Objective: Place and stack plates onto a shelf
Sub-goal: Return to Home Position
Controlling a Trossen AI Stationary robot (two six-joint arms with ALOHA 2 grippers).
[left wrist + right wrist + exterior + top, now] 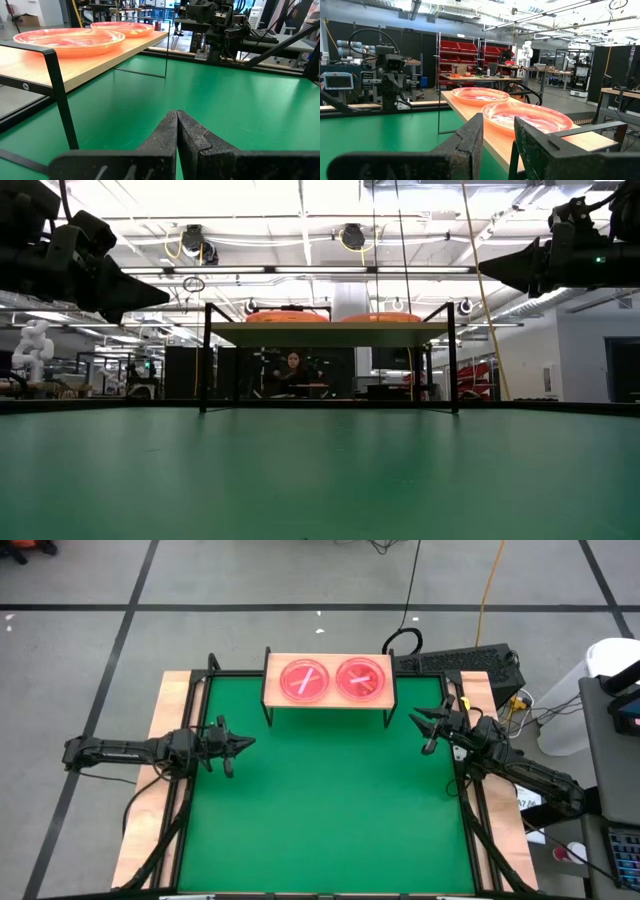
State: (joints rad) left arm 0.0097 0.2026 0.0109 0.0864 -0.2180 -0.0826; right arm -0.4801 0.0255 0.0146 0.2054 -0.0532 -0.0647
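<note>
Plates (304,680): two stacks side by side on shelf (330,702), pink on top. Left gripper (240,745) pinched together, empty; right gripper (428,728) slightly parted, empty. Plates look light, thin, rigid, slick; best gripped by rim.

No readable text, labels (or numbers) except on a white paper label by the right arm's base

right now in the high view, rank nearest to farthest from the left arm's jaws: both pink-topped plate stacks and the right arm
1. Pink-topped stack of round translucent plates, left half of the light-wood shelf.
2. Matching pink-topped stack, shelf's right half.
3. Dark right arm, at the green table's right edge.
</note>
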